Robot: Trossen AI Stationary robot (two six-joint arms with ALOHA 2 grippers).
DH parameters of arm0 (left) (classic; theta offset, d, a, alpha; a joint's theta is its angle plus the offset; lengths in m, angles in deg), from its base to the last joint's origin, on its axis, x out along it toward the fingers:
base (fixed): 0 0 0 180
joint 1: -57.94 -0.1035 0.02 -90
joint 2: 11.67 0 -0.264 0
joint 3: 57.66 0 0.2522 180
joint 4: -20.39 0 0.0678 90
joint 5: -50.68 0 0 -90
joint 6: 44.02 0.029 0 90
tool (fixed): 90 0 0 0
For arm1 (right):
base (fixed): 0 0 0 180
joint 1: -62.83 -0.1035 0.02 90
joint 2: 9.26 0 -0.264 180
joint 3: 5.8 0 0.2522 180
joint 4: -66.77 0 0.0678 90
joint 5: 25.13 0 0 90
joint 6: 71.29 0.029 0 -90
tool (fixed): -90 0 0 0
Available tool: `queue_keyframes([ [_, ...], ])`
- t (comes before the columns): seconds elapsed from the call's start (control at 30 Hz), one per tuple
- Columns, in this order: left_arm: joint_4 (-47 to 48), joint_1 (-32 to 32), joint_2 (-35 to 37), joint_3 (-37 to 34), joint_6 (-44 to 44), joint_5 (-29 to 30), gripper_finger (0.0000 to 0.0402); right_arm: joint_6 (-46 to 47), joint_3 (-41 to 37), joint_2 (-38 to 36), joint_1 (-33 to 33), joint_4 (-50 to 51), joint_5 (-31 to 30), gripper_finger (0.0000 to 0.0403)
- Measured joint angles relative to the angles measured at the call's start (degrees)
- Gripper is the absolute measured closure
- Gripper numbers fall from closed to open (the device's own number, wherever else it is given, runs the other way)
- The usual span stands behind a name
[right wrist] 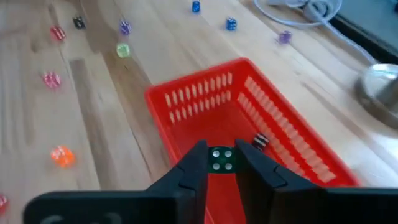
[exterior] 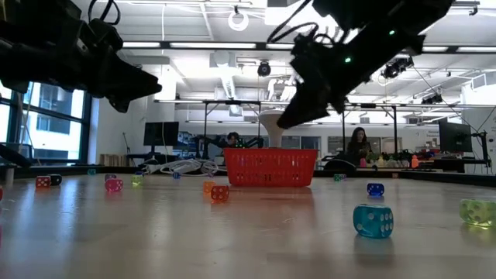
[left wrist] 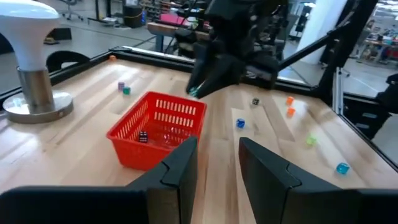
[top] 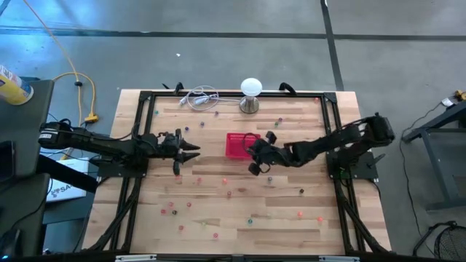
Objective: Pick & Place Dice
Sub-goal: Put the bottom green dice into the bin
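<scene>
A red mesh basket (top: 240,146) stands mid-table with a dark die (right wrist: 260,141) on its floor. Above its right rim, my right gripper (right wrist: 221,163) slants down, shut on a small green die (right wrist: 221,158). My left gripper (top: 195,151) hovers level at the basket's left, well above the table. It is open, and nothing is between its fingers (left wrist: 180,165). Several tiny dice in mixed colours, such as a blue one (exterior: 373,220) and an orange one (right wrist: 62,155), lie scattered flat on the wooden table. My right gripper pinches the green die (right wrist: 221,158) by two opposite faces, right at its fingertips (right wrist: 198,163). The fingers slant down from the table's right side. The die is lifted clear, above the inside of the red basket (right wrist: 249,118).
A white ball-shaped lamp (top: 250,94) on a metal base stands at the far edge behind the basket, with a coiled white cable (top: 200,98) to its left. A black frame (top: 145,98) borders the table. In the low view, people sit in the room beyond.
</scene>
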Motion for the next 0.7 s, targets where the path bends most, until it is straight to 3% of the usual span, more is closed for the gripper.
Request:
queue_keyframes([
  [0.5, 8.0, 5.2, -0.7, 0.0, -3.7, -0.2, 0.0289, 3.4, -0.1, 1.3, 3.8, -3.8, -0.6, 0.0178],
  [0.7, 6.1, 5.4, -0.7, 0.0, -1.8, 1.6, 0.0289, 3.5, -0.1, 1.3, 3.8, -3.2, 3.2, 0.0156],
])
